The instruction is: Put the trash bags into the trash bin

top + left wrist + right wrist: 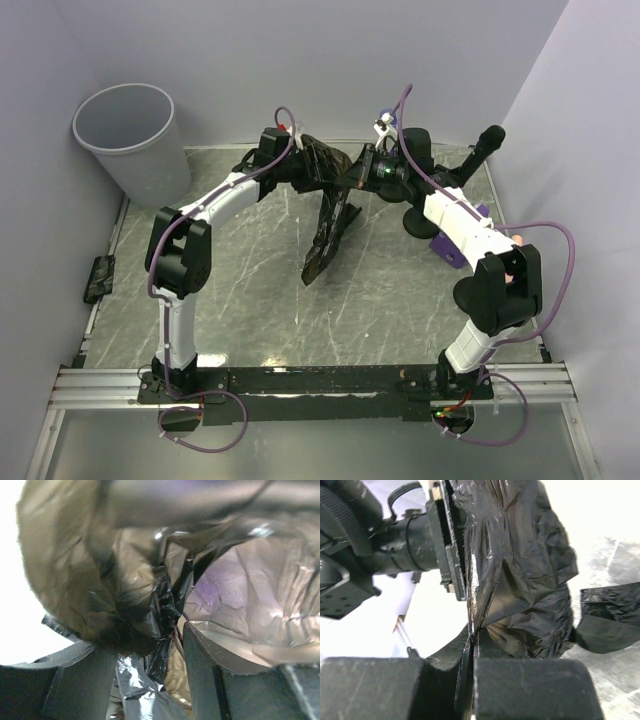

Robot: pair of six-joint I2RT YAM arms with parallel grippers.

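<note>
Black trash bag [330,215] aloft over the table [250,300], long axis slanting from bunched top down toward the near left. Right claw [356,178] clenched on that top, left claw [304,163] parted astride it. Trash bin [150,165] upright at far left, mouth up.

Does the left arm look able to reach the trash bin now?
Probably yes. The trash bin stands in the far left corner, on the side of the left gripper, with nothing between them. The right gripper pinches the trash bag, which may hinder.
</note>
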